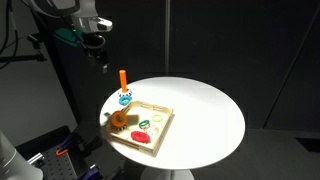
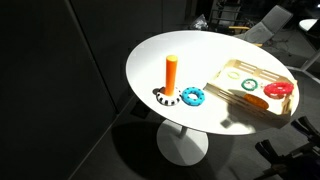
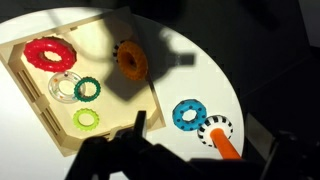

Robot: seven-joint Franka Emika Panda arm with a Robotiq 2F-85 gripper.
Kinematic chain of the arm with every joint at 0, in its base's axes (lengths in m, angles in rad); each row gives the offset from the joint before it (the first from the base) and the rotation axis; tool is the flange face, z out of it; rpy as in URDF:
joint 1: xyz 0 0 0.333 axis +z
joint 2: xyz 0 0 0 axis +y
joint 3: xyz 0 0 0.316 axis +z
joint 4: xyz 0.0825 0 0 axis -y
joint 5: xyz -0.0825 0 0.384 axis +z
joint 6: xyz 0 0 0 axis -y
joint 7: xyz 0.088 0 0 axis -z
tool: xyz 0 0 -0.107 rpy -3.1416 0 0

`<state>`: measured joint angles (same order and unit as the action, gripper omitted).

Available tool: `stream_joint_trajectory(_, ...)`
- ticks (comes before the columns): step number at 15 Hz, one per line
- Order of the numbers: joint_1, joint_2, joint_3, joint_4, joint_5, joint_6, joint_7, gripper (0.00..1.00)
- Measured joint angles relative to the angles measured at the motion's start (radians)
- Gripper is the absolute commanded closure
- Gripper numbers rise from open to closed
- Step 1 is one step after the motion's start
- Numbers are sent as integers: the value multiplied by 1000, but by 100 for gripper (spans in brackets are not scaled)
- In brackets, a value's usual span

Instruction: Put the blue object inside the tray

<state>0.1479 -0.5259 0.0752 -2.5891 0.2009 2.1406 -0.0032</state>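
The blue object (image 3: pixel 187 114), a cyan ring with dark dots, lies flat on the white table just outside the tray; it shows in both exterior views (image 1: pixel 125 98) (image 2: pixel 193 96). The tray (image 3: pixel 30 105) of light wood holds a red ring (image 3: pixel 48 52) and green rings (image 3: pixel 87 120). It also shows in both exterior views (image 1: pixel 163 128) (image 2: pixel 232 72). My gripper (image 3: pixel 210 150) is open and empty, its dark fingers at the bottom of the wrist view. In an exterior view it (image 1: pixel 97 48) hangs high above the table's edge, well clear of the blue object.
An upright orange peg (image 2: pixel 171 72) on a black-and-white base (image 3: pixel 215 130) stands touching the blue object. An orange gear (image 3: pixel 132 60) sits at the tray's rim. The round table (image 1: pixel 210 110) drops off close behind the peg.
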Motion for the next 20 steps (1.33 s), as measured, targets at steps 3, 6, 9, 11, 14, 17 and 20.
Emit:
stream_joint_trajectory(3, -6, 86, -7, 62, 0, 33, -1, 0)
stream_joint_trajectory(6, -8, 185, -9, 136, 0, 49, -4, 0)
stream_joint_trajectory(9, -7, 286, -9, 212, 11, 51, -34, 0)
stream_joint_trajectory(11, -5, 346, -9, 261, 45, 51, -82, 0)
stream_joint_trajectory(14, -3, 422, -8, 323, 95, 48, -154, 0)
stream_joint_trajectory(17, -3, 470, -5, 367, 106, 35, -181, 0)
stream_joint_trajectory(20, -3, 480, -4, 380, 106, 28, -182, 0)
